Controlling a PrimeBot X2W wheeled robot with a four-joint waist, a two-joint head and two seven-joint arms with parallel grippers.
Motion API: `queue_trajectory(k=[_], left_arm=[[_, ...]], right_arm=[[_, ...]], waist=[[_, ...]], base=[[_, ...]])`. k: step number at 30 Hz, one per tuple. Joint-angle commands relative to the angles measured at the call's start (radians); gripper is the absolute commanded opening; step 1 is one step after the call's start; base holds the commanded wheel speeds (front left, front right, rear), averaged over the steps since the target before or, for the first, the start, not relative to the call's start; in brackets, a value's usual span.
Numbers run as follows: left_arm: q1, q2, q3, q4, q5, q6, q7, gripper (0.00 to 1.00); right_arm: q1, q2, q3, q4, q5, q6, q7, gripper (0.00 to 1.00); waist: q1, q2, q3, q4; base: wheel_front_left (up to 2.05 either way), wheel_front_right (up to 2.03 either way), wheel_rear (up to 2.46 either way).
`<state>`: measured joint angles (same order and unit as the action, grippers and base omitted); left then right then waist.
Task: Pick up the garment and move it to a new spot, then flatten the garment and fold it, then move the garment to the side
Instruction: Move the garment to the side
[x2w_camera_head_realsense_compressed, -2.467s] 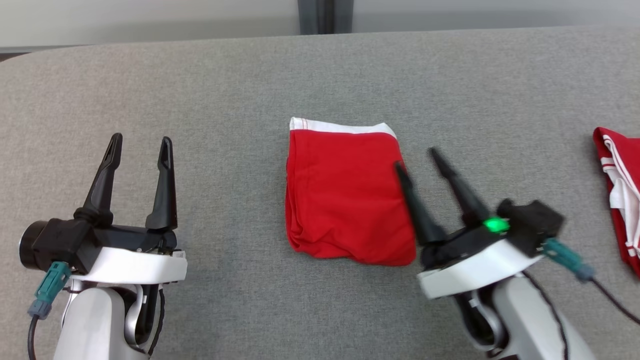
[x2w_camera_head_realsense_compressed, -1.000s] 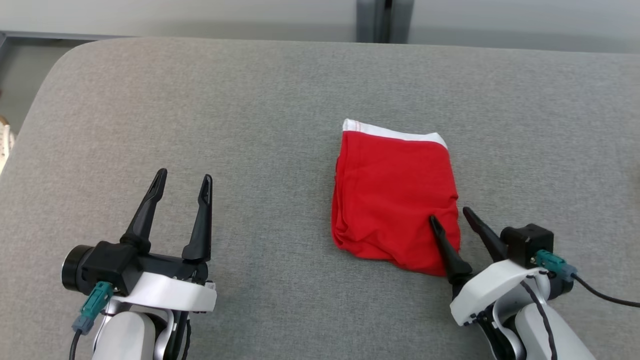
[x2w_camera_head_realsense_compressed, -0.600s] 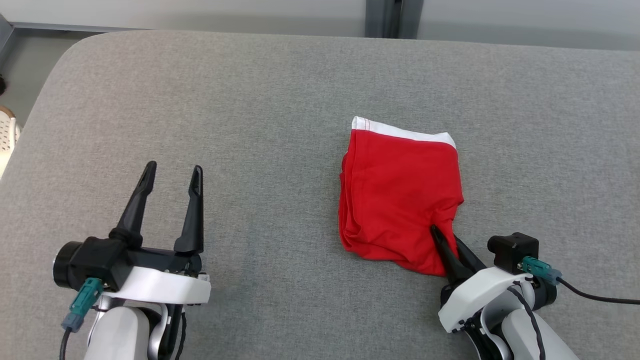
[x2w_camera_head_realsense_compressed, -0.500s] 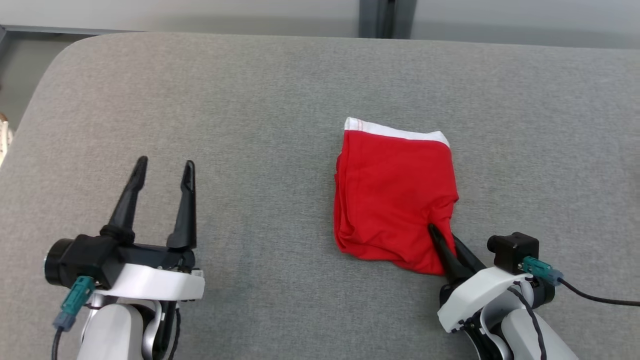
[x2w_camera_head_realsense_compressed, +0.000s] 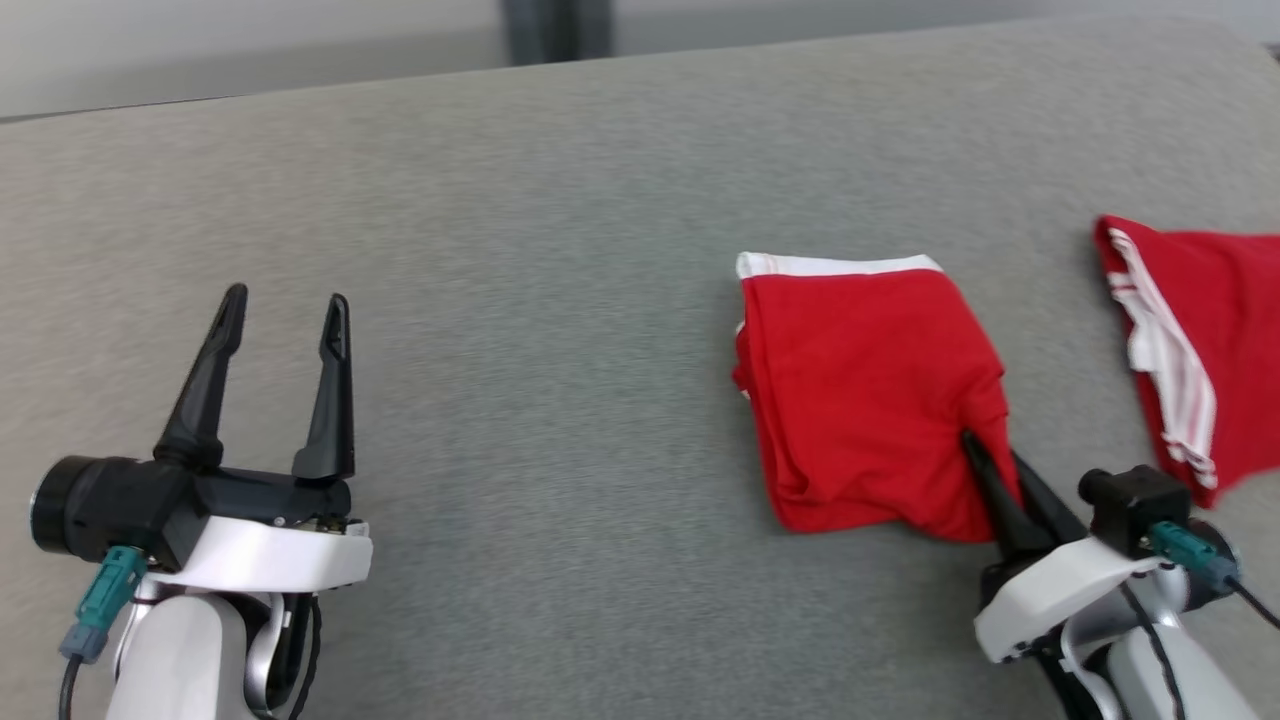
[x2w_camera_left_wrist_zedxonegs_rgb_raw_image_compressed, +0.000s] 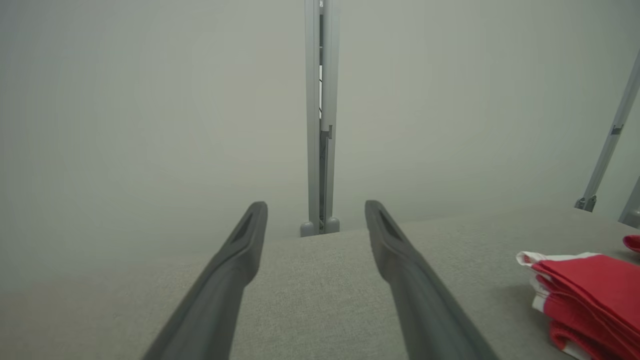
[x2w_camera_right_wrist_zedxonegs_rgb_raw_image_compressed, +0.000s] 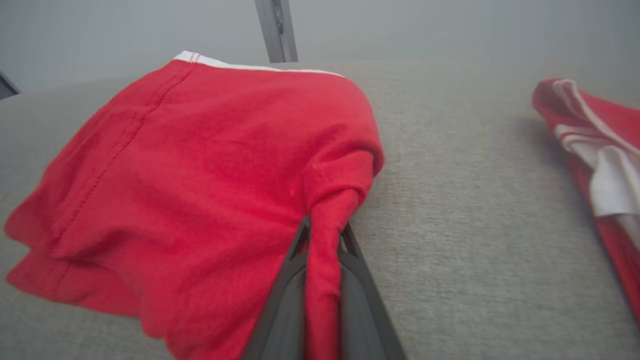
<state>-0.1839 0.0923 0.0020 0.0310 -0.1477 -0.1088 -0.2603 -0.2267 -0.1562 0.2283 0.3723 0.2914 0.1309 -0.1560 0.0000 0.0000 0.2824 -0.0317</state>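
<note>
Right gripper (x2w_camera_head_realsense_compressed: 985, 452) — low, angled forward, pinching the near right corner of the folded red garment (x2w_camera_head_realsense_compressed: 865, 380), right of centre on the grey surface (x2w_camera_head_realsense_compressed: 550, 250). Left gripper (x2w_camera_head_realsense_compressed: 285, 305) — spread, near left. Red garments: two; second garment (x2w_camera_head_realsense_compressed: 1200, 330) far right.

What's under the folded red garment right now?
Grey cloth surface shows around the folded red garment, and stacked red layers show along its edge. The right tool pinches its near right corner. Beneath the middle is covered, so I cannot tell.
</note>
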Motion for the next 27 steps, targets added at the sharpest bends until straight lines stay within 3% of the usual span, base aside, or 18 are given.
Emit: queue_trajectory(k=[1, 4, 8, 15, 21, 27], left_arm=[[-0.022, 0.014, -0.002, -0.005, 0.010, -0.002, -0.003, 1.00], [-0.040, 0.035, -0.006, -0.013, 0.015, -0.003, 0.005, 1.00], [-0.059, 0.047, -0.015, -0.029, 0.016, -0.003, 0.023, 1.00], [-0.098, 0.061, -0.047, -0.042, 0.014, -0.009, 0.042, 1.00], [-0.119, 0.059, -0.074, -0.029, 0.004, -0.010, 0.037, 1.00], [-0.110, 0.064, -0.074, -0.021, -0.004, -0.005, 0.033, 1.00]], right_arm=[[0.007, -0.017, -0.020, -0.019, -0.018, 0.000, 0.005, 0.00], [-0.016, -0.067, -0.042, -0.074, -0.068, 0.000, 0.020, 0.00], [-0.078, -0.133, -0.038, -0.127, -0.102, 0.000, 0.042, 0.00], [-0.204, -0.258, -0.056, -0.142, -0.086, 0.000, 0.058, 0.00], [-0.282, -0.339, -0.053, 0.002, -0.040, 0.000, 0.049, 0.00], [-0.337, -0.364, -0.040, 0.185, 0.023, 0.000, 0.053, 0.00]], waist=[[0.0000, 0.0000, 0.035, -0.093], [0.0000, 0.0000, 0.055, -0.173], [0.0000, 0.0000, 0.079, -0.233], [0.0000, 0.0000, 0.118, -0.268], [0.0000, 0.0000, 0.124, -0.244], [0.0000, 0.0000, 0.131, -0.214]], base=[[0.00, 0.00, 0.00], [0.00, 0.00, 0.00], [0.00, 0.00, 0.00], [0.00, 0.00, 0.00], [0.00, 0.00, 0.00], [0.00, 0.00, 0.00]])
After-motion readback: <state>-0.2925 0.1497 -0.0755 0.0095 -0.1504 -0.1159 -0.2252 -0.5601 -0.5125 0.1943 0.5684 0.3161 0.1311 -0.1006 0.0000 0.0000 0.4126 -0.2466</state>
